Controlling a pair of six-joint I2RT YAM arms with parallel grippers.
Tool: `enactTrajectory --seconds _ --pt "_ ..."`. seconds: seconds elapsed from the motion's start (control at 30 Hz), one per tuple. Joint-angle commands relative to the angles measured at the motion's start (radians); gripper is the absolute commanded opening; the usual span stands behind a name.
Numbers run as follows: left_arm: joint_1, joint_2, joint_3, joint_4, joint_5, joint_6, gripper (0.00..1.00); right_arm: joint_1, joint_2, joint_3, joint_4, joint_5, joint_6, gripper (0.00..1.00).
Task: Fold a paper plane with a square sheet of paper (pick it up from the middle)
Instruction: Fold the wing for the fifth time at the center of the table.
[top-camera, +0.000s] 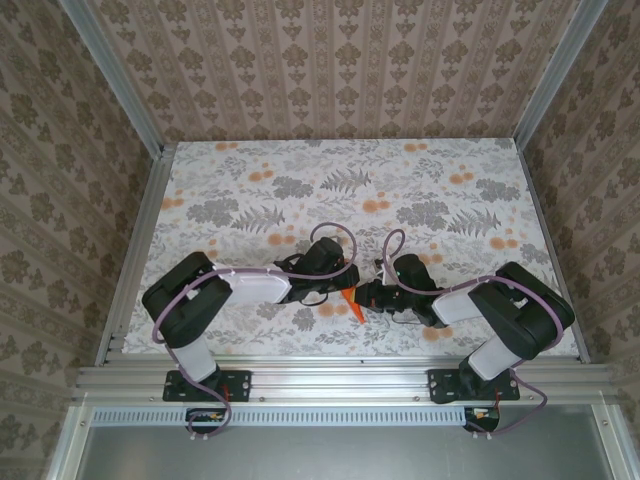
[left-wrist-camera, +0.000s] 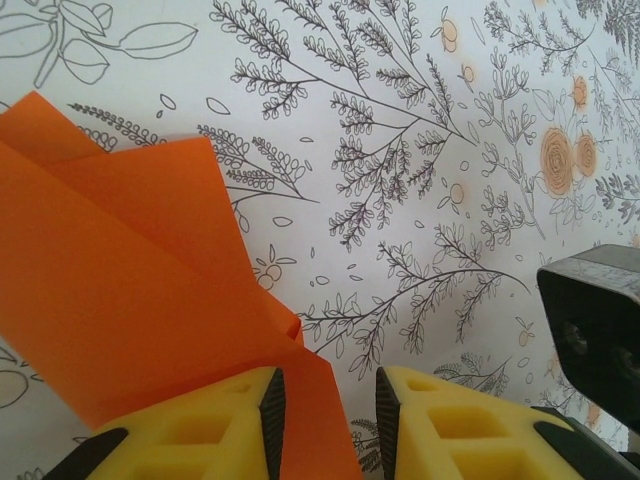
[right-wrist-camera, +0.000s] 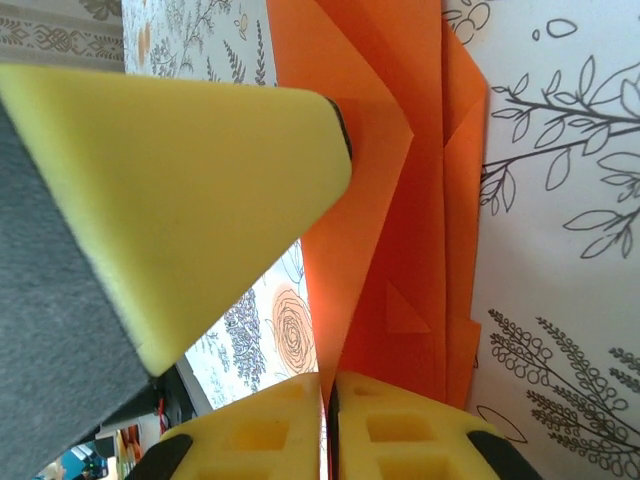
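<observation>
Near the bottom centre of the top external view, the two arms bend inward over the floral tabletop (top-camera: 300, 180) and meet around the square sheet of paper (top-camera: 353, 303). It shows there as a small bright orange wedge between the two wrists. The left end effector (top-camera: 340, 282) comes in from the left of the frame and the right end effector (top-camera: 372, 295) from the right, both just beside the paper.

In the left wrist view the sheet fills the left half of the frame, creased into overlapping flaps and lifted off the printed leaves. A narrow strip of it runs down into the gap between the yellow fingers (left-wrist-camera: 200, 435) at the bottom edge and lies against the left-hand pad. The jaws stand spread, with bare tabletop visible between the strip and the right-hand pad. A dark grey block (left-wrist-camera: 600, 330) sits at the right edge of this frame.

In the right wrist view the folded paper runs from the top centre down to the bottom of the frame, its layered edges and a small triangular crease in sight. The right end effector's two fingers are almost together at the bottom edge, opening around the orange fold that enters the slit between them. A large yellow finger (right-wrist-camera: 170, 190) of the left end effector crosses the upper left of this frame, its tip touching the paper
</observation>
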Motion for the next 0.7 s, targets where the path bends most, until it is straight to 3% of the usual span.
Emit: enactTrajectory --seconds 0.0,0.3,0.4,0.67 --pt "0.004 0.015 0.025 -0.005 0.003 0.025 0.32 -0.004 -0.026 -0.01 -0.023 0.006 -0.012 0.2" --pt "0.012 0.022 0.021 -0.006 0.004 0.03 0.32 -0.004 -0.168 0.023 -0.372 0.091 -0.176 0.44" --pt "0.012 0.027 0.023 -0.008 0.006 0.034 0.32 -0.004 -0.209 0.054 -0.485 0.116 -0.218 0.45" --pt "0.013 0.035 0.031 -0.01 0.015 0.034 0.32 0.001 -0.189 0.09 -0.532 0.076 -0.245 0.43"
